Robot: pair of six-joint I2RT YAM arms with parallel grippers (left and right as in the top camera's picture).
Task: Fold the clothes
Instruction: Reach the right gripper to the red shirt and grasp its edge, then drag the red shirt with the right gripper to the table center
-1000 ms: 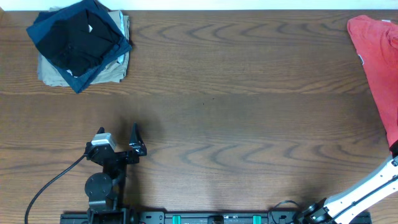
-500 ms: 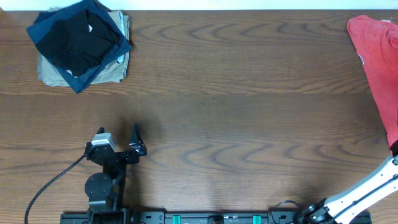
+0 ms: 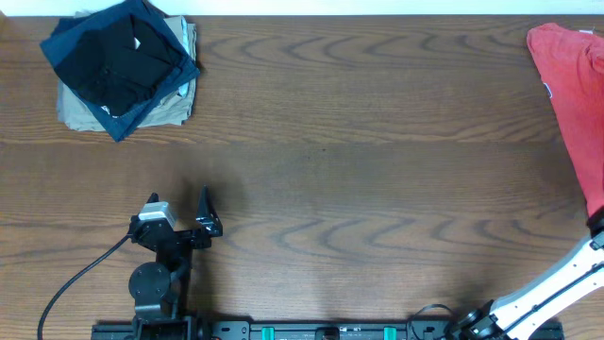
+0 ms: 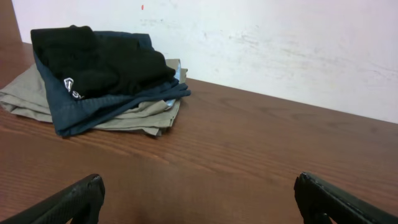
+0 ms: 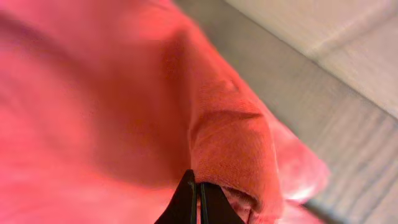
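At the table (image 3: 377, 142) edge — right pincer (image 5: 198, 200) pinches the clothes (image 5: 118, 106).

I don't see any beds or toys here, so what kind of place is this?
Probably a robot lab bench: a wooden table, a plain white wall, two robot arms, and a red T-shirt to fold.

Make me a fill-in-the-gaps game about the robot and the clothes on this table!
1. The T-shirt at the right edge of the table is coloured ____.
2. In the far pile, the black garment lies on ____ of the navy garment.
3. The left gripper holds nothing; its jaws stand ____.
4. The right gripper has its jaws ____ on the T-shirt's cloth.

Missing words: red; top; open; shut.
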